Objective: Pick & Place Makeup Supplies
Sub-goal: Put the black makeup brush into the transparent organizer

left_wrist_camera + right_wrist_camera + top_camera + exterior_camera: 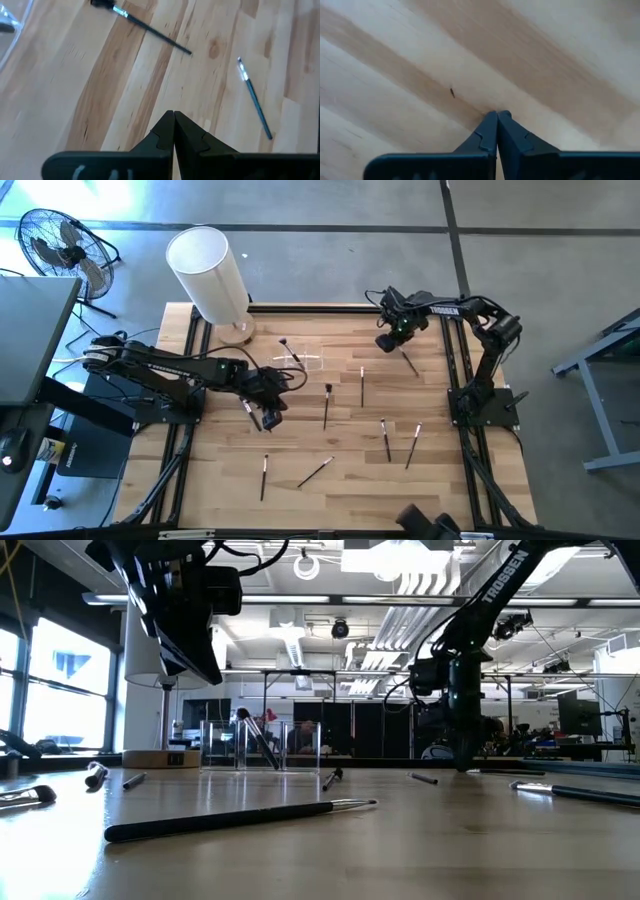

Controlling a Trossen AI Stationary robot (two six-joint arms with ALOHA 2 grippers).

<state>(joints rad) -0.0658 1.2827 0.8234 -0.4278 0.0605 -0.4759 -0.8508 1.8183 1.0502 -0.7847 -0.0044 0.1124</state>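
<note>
Across the wooden table (230, 470) the makeup brushes (326, 407) lie scattered flat, well apart. Most run lengthwise toward the far edge; one near the front (315, 473) lies on a diagonal, and another (264, 477) lies lengthwise beside it. One more stands tilted in the small clear holder (260, 745), bristles up. My left gripper (174, 116) hangs over mid-table, jaws pressed together on nothing. My right gripper (497, 114) hovers near the far right corner, jaws likewise closed and empty.
</note>
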